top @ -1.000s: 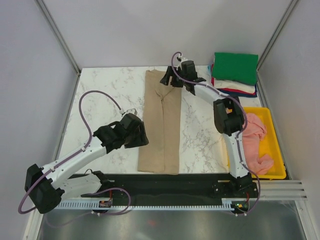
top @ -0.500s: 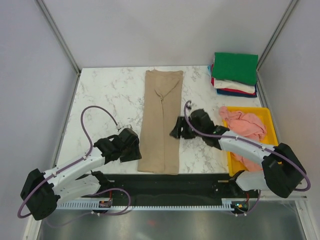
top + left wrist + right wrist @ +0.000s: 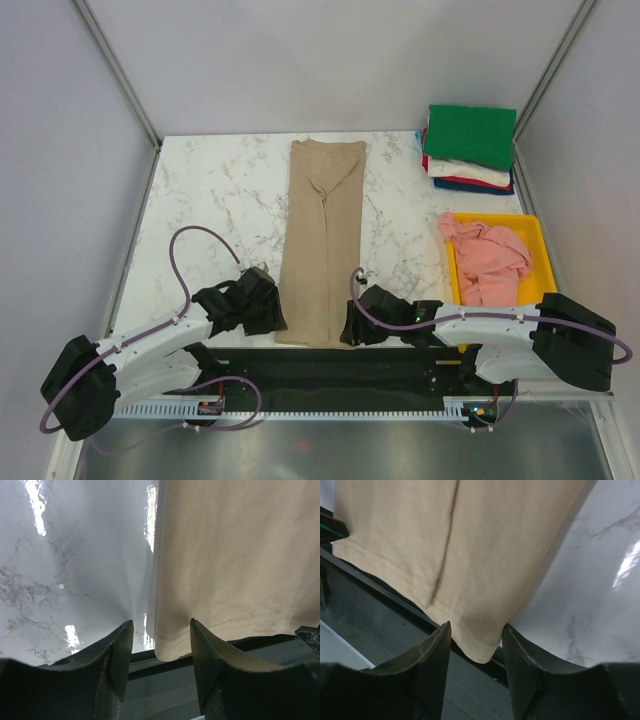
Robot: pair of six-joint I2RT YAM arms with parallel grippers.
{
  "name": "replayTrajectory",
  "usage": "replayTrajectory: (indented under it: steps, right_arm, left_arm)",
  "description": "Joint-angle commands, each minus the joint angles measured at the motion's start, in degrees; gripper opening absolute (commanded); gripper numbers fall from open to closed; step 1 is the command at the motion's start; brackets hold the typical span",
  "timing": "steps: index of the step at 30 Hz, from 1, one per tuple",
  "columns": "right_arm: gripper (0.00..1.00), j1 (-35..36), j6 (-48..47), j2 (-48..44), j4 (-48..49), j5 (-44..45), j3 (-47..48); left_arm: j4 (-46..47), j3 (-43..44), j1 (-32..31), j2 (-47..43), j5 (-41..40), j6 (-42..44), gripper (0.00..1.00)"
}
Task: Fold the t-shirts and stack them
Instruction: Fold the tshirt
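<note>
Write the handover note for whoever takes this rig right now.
Left gripper: open, at the near left corner of the tan t-shirt, not gripping.
Right gripper: open, at its near right corner.
Tan t-shirt: long strip, sides folded in, hem at the near edge of the table.
Done: folded stack at far right, green on top.
Left: fold the tan one crosswise and stack it, then the pink t-shirt crumpled in the yellow tray.

Marble table (image 3: 220, 190) bears tan t-shirt (image 3: 322, 240), folded shirt stack (image 3: 468, 150) and yellow tray (image 3: 536, 234).
</note>
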Motion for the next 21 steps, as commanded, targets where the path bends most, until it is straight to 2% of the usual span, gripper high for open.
replayTrajectory:
  steps: [1,5,10,17,21]
  right_arm:
    - [0.53,3.9,6.2,1.7,2.4,5.0,-0.4]
    - [0.52,6.2,8.4,1.1,2.2,8.2,-2.3]
    - [0.42,6.2,9.8,-1.4,2.0,10.2,-4.6]
    - [0.34,6.2,10.5,-0.8,1.7,11.6,-5.8]
    - [0.29,6.1,10.6,-0.2,1.7,12.0,-6.0]
  left_arm:
    - [2.3,-1.2,-0.1,-2.1,0.9,-2.2,0.56]
    - [2.4,-3.0,-0.2,-3.9,0.9,-2.8,0.56]
    - [2.5,-3.3,-0.2,-4.7,2.2,-2.7,0.56]
    - [4.0,-3.1,-0.2,-3.2,3.0,-1.8,0.55]
    - [6.4,-4.1,-0.3,-2.1,5.2,-1.3,0.44]
